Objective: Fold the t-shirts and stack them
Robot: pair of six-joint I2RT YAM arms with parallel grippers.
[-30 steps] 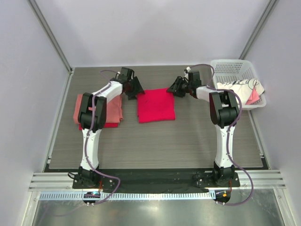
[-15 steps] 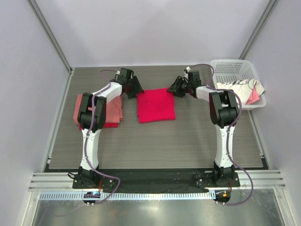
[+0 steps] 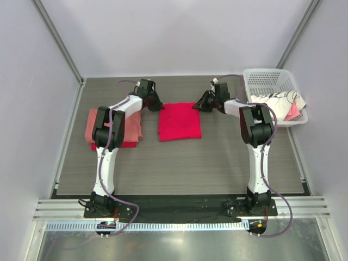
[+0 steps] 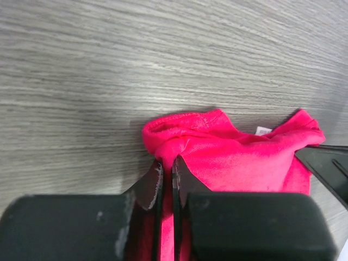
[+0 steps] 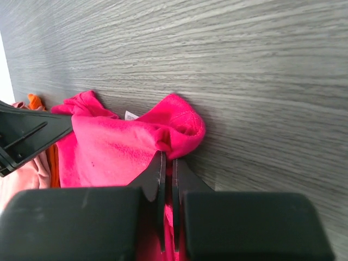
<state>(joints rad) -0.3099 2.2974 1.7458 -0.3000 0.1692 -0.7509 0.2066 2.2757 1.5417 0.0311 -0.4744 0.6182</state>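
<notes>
Left tool (image 3: 154,103): at the upper left corner of the crimson t-shirt (image 3: 179,121), centre of the top view. In the left wrist view the left tool (image 4: 167,169) is closed to a thin slit, with crimson cloth showing in the slit, and the bunched corner of the crimson t-shirt (image 4: 228,155) humps up just past the fingertips (image 4: 151,184).

Right tool (image 3: 203,104): at the shirt's upper right corner. Right wrist view shows the same state: right tool (image 5: 167,163) is pinched down to a narrow gap on a rolled fold of the crimson t-shirt (image 5: 117,149), and the fingers' tips sit low against the tabletop (image 5: 244,81).

Crimson t-shirt: folded to a rough rectangle, flat on the tabletop (image 3: 179,163) between the two arms, both far corners gripped. Small white label (image 4: 263,130) is visible near the far edge, and also in the right wrist view (image 5: 130,115).

Left of frame in the top view: salmon-pink t-shirt (image 3: 133,125) lies folded on top of a red t-shirt (image 3: 128,144), partly under the left arm, just beside the crimson one, not touching.

Upper right: white lattice basket (image 3: 269,76) at the tabletop's edge, with a white dark-printed t-shirt (image 3: 278,102) heaped inside.
</notes>
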